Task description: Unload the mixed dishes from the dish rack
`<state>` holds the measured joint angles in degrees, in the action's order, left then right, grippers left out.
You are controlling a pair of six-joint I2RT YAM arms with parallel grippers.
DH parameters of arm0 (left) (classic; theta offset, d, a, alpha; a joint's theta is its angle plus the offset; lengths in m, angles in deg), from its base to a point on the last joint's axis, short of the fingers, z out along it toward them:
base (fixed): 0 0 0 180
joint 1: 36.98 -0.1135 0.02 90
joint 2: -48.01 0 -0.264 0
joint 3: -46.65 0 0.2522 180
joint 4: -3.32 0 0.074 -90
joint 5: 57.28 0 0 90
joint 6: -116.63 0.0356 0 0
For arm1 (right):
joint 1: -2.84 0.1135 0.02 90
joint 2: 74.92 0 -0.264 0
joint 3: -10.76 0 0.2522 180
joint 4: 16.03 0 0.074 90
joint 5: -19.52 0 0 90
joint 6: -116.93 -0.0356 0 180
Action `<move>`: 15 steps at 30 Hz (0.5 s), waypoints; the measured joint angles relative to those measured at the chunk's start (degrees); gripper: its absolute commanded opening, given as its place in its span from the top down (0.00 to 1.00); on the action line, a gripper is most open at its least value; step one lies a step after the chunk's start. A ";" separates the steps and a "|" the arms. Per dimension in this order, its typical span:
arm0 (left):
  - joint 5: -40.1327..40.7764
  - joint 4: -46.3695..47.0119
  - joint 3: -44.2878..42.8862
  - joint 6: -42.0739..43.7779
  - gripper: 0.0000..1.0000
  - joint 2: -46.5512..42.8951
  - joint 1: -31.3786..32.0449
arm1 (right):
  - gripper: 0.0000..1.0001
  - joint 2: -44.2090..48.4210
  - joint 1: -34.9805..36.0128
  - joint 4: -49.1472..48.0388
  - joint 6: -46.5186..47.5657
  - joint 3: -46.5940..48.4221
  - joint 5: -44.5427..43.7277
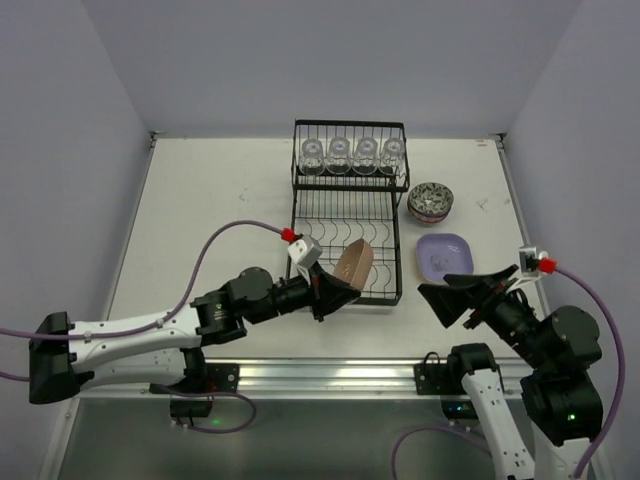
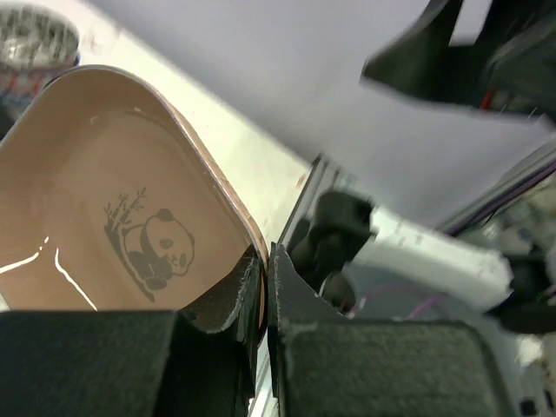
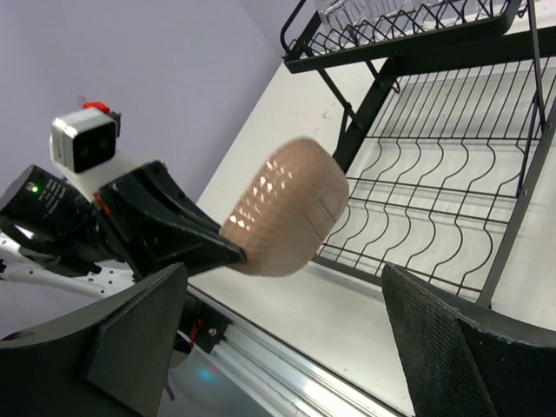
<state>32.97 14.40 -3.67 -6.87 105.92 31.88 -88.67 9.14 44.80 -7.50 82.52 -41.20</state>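
While the left gripper (image 1: pixel 325 290) pinches the rim of the brown plate (image 1: pixel 354 263), jaws nearly together with only the plate edge between them, the right gripper (image 1: pixel 450 295) hangs with its jaws spread wide, holding nothing.

Brown plate: tilted up on edge at the near side of the dish rack (image 1: pixel 350 123), above the lower tier's front middle. It is clear of the wires. Left wrist view shows its inner face with a small panda print (image 2: pixel 152 248).

Rack: stands mid-table, far side. Four clear glasses (image 1: pixel 339 155) in a row on the raised upper shelf. Curved prongs of the lower tier all bare.

On the table (image 1: pixel 220 200), right of the rack: stacked patterned bowls (image 1: pixel 431 202) just beside it, purple plate (image 1: pixel 445 254) lying flat nearer the arms. Right gripper sits just on the near side of the purple plate, apart from it.
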 measured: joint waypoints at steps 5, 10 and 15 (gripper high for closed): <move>0.46 -26.88 -7.26 7.85 1.00 -1.70 2.93 | 0.16 -3.85 0.00 -4.04 -0.31 -2.71 1.51; 2.56 -46.29 -16.92 16.35 1.00 3.67 12.37 | 0.18 -10.54 0.46 -4.55 0.04 -7.82 3.43; 3.72 -58.53 -24.57 24.22 1.00 12.59 21.79 | 0.20 -15.65 8.46 -2.75 2.12 -9.75 0.61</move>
<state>36.68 -44.13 -28.24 17.35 118.51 53.67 -104.32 17.60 42.05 -5.38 72.77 -40.59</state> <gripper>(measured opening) 0.064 0.817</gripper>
